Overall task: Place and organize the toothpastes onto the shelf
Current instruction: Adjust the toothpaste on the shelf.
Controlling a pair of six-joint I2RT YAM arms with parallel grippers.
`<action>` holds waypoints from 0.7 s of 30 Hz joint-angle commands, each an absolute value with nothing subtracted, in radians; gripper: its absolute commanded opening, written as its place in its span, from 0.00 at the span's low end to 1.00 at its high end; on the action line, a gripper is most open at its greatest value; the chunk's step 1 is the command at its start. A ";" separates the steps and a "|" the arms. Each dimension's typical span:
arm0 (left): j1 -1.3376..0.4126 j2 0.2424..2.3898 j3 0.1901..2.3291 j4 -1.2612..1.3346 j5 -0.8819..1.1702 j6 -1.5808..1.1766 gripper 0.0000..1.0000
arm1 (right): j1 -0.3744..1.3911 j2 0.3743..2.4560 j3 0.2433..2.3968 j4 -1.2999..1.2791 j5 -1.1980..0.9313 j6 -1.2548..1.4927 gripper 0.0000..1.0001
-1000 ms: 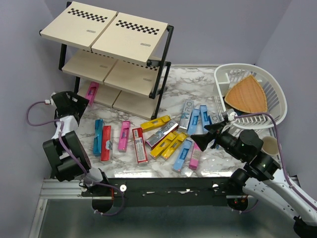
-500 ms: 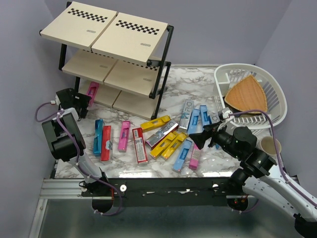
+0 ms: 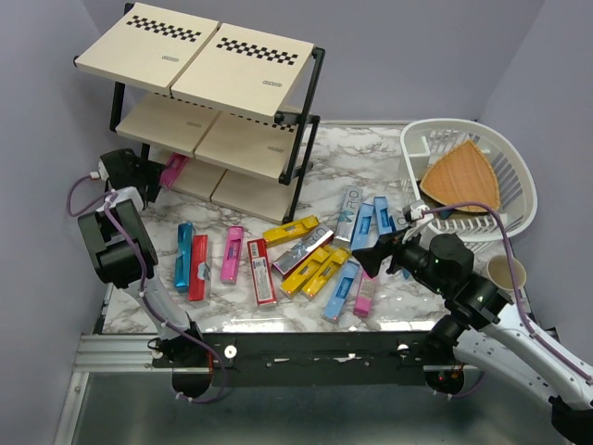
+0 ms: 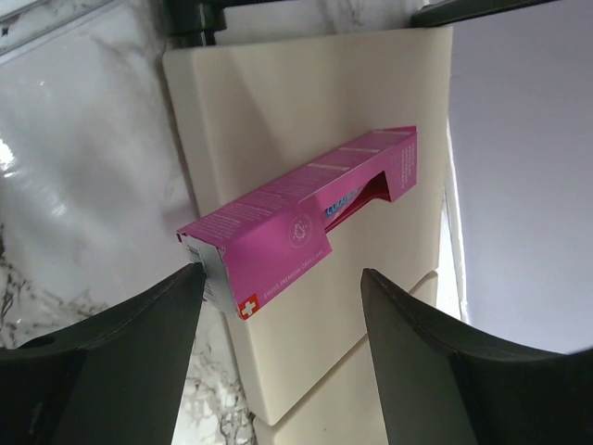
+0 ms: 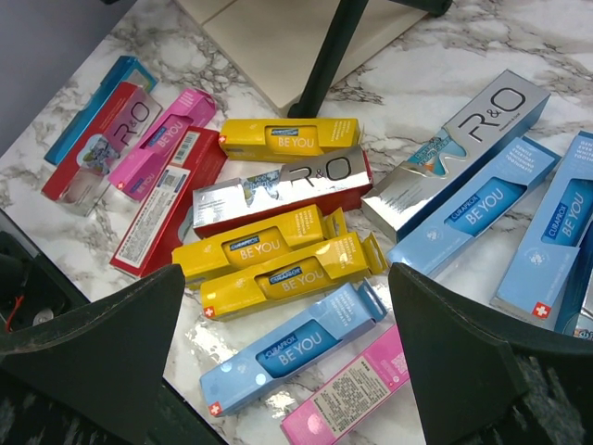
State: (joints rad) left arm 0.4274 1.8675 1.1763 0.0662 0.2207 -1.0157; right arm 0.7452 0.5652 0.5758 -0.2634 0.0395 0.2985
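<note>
The shelf [image 3: 232,56] stands at the back left. One pink toothpaste box [image 3: 172,171] lies on its bottom board [image 4: 278,111], the near end sticking over the board's edge. My left gripper [image 3: 150,178] is at that end, open. In the left wrist view its jaws [image 4: 280,272] straddle the pink box [image 4: 306,218]: the left finger reaches the box's corner and a gap shows on the right. Several toothpastes [image 3: 306,260] in yellow, blue, pink, red and silver lie loose on the marble. My right gripper [image 3: 366,258] hangs open above them [image 5: 287,269], over a light blue box [image 5: 296,348].
A white basket [image 3: 519,185] at the back right holds a wedge-shaped wooden board [image 3: 463,176]. A cup [image 3: 505,271] stands beside the right arm. The shelf's black post [image 5: 334,46] rises just beyond the pile. Walls close in on both sides.
The left arm has moved up to the shelf's bottom board and its jaws have narrowed round the pink box's end. The right gripper has drifted slightly left over the pile, still wide.
</note>
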 commanded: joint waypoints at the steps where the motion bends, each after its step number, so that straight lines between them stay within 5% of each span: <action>1: 0.430 1.914 1.252 0.064 0.229 -1.002 0.76 | 0.750 0.572 0.578 -0.259 0.066 0.299 1.00; 14: 0.428 1.899 1.267 0.026 0.227 -0.962 0.78 | 0.750 0.586 0.592 -0.273 0.066 0.299 1.00; 21: 0.416 1.660 1.091 -0.029 0.178 -0.858 0.88 | 0.750 0.583 0.606 -0.291 0.054 0.301 1.00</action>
State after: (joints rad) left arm 0.4171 1.8408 1.1755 0.0200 0.2237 -0.9585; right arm 0.7452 0.5846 0.5770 -0.2653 0.0402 0.2985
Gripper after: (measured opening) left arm 0.830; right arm 0.998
